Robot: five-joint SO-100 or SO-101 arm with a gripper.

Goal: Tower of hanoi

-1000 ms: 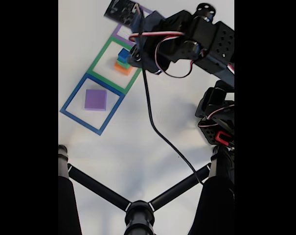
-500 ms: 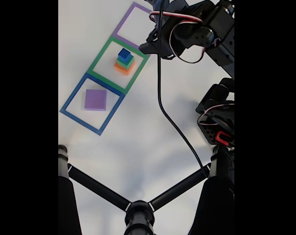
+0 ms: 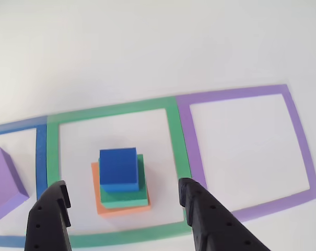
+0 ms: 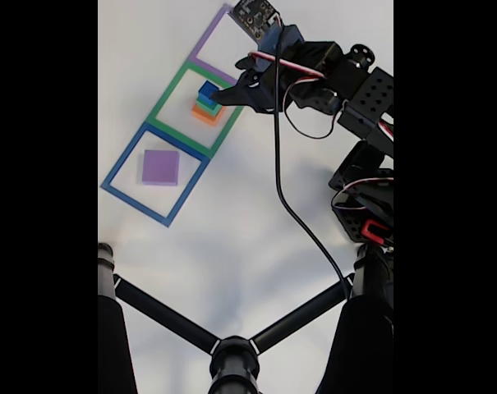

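The tower of hanoi is split. Its blue cube (image 3: pixel 118 168) tops the green block (image 3: pixel 142 195) and the orange block (image 3: pixel 96 194) inside the green square frame (image 3: pixel 171 130). The flat purple block (image 3: pixel 3 184) lies alone in the blue frame (image 3: pixel 41 151). My gripper (image 3: pixel 122 187) is open, one black finger (image 3: pixel 49 219) left of the stack and the other finger (image 3: pixel 202 217) right of it, neither touching it. In the fixed view the gripper (image 4: pixel 225 94) sits against the right side of the stack (image 4: pixel 205 103), and the purple block (image 4: pixel 160 167) lies lower left.
An empty purple frame (image 3: pixel 299 146) lies right of the green one; in the fixed view this purple frame (image 4: pixel 207 45) is at the top. Black tripod legs (image 4: pixel 232 349) cross the bottom of the fixed view. The arm's base (image 4: pixel 363 205) and a black cable (image 4: pixel 281 205) stand to the right.
One second ago the gripper was at the stack, half a second ago it had pulled up and right, and now it is back down at the stack. The blocks have not moved.
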